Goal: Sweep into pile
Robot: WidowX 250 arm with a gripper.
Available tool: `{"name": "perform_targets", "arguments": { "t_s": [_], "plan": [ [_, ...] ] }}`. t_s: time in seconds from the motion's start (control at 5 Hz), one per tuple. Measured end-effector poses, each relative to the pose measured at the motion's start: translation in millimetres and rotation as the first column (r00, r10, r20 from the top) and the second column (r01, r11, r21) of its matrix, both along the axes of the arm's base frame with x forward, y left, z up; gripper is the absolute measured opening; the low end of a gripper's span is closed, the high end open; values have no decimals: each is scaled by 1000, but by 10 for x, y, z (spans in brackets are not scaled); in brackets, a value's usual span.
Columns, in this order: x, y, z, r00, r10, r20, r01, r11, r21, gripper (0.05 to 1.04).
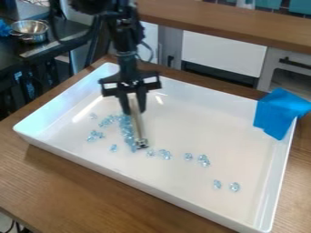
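The black gripper (135, 110) hangs over the left-centre of the white tray (200, 109), shut on a pale, stick-like tool (138, 129). The tool's dark lower end is down near the tray floor. Clear bluish pieces (126, 129) lie in a dense band along the tool's left side. Looser pieces (95, 135) are scattered farther left. To the right of the tool's lower end, more pieces (164, 154) are strung out, with a few (203, 160) beyond them and two apart (234, 186) toward the tray's front right.
A blue cloth (279, 113) drapes over the tray's right corner. The tray has raised walls and stands on a wooden table (79, 186). A metal pot (30, 31) is on a dark surface at the upper left, and a wooden counter (231, 22) runs behind.
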State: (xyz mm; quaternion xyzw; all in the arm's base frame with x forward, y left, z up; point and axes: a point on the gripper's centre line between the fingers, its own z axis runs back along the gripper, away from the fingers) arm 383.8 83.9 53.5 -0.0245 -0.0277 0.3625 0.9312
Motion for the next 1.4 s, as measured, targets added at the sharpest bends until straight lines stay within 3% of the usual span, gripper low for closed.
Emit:
{"name": "perform_targets", "arguments": {
  "t_s": [0.2,0.6,0.8,1.0,1.2,1.4],
  "plan": [
    [-91,218,-7,999,46,-4,-46,999,0,321],
    [-603,672,0,985,158,-66,-159,987,-6,321],
    [-733,637,81,980,186,-71,-188,982,-19,321],
    [-681,411,233,977,204,-61,-209,973,-95,321],
    [-455,-19,434,976,210,-56,-216,963,-160,321],
    [-282,-478,582,982,181,-48,-186,970,-158,321]
  ]
}}
